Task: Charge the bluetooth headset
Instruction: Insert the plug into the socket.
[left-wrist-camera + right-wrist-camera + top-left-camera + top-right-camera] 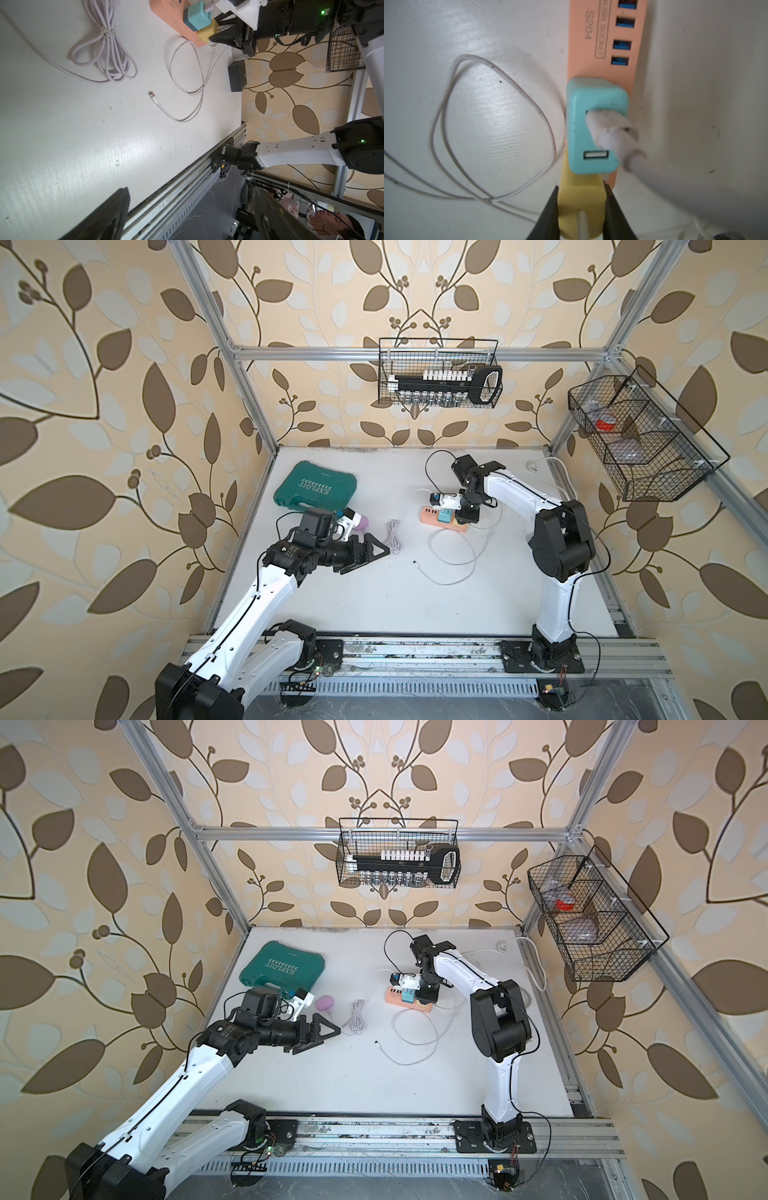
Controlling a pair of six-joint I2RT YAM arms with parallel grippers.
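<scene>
Yellow plastic charger block [571, 199] is sitting clamped between the two black fingers of the right gripper [581, 187], which is holding it at the end of the peach-orange plastic power strip [581, 62] nearest that claw. Whether its pins are fully seated cannot be told. Just beyond the claw, a teal square adapter [591, 99] is occupying the next socket, with a thick grey lead running out of it. A thin white charging cable [467, 56] is leaving the yellow block and looping over the white tabletop [374, 605] beside the claw. Its small free connector [153, 97] is lying loose roughly between the two claws, touching nothing else.

Left gripper [320, 1040] is hanging over the table with jaws spread wide and nothing in them. The lilac egg-shaped bluetooth headset [325, 1003] is resting on the table just beside that claw's farther finger, apparently apart from it. A dark-green plastic tool case [282, 969] is lying further beyond. A tied bundle of pale lilac cable [356, 1021] is lying just ahead of the open claw, connected to the teal adapter.

Assessment: the supply end is being dealt with and the headset end is outstanding. Judged as left to do: picking up the free connector, steadying the headset and mating the two. The headset's charging port is not showing in any view.
</scene>
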